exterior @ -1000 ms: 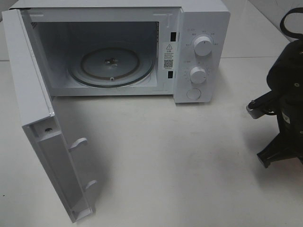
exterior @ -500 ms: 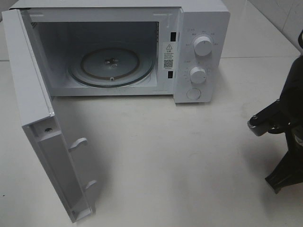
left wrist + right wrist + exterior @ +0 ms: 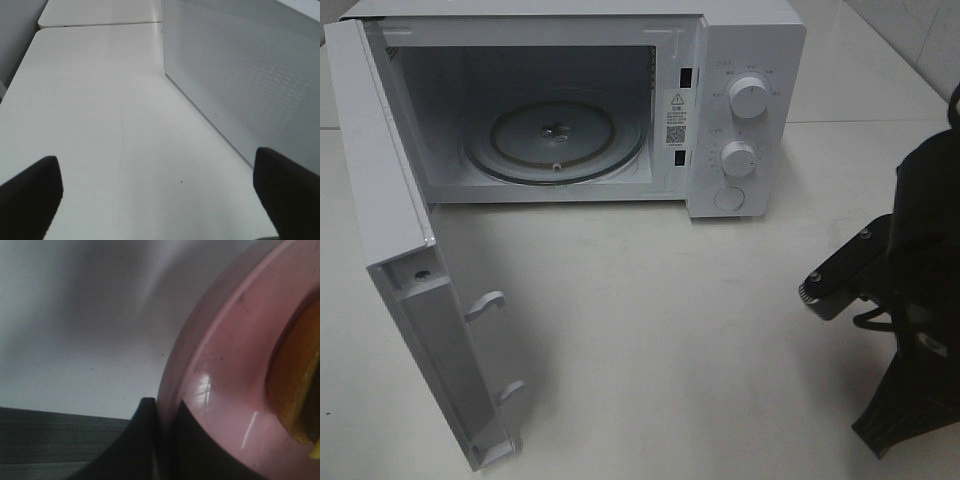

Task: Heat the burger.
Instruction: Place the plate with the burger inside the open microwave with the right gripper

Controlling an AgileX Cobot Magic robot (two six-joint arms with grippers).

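The burger (image 3: 297, 385) shows only in the right wrist view, as a golden-brown edge on a round pink plate (image 3: 225, 370). My right gripper (image 3: 162, 412) is shut on the plate's rim, one finger on each side of it. In the high view only the black right arm (image 3: 910, 300) shows at the right edge; plate and burger are hidden there. The white microwave (image 3: 745, 60) stands at the back with its door (image 3: 410, 260) swung open to the left and its glass turntable (image 3: 555, 140) bare. My left gripper (image 3: 157, 200) is open over bare table, holding nothing.
The open door juts toward the table's front on the left. Two knobs (image 3: 748, 98) and a button sit on the microwave's right panel. A white perforated microwave panel (image 3: 240, 75) stands beside the left gripper. A table seam runs behind the microwave.
The right arm has swung at the right edge: first out toward the right, then back left and lower in the high view. The microwave and its door have not moved.
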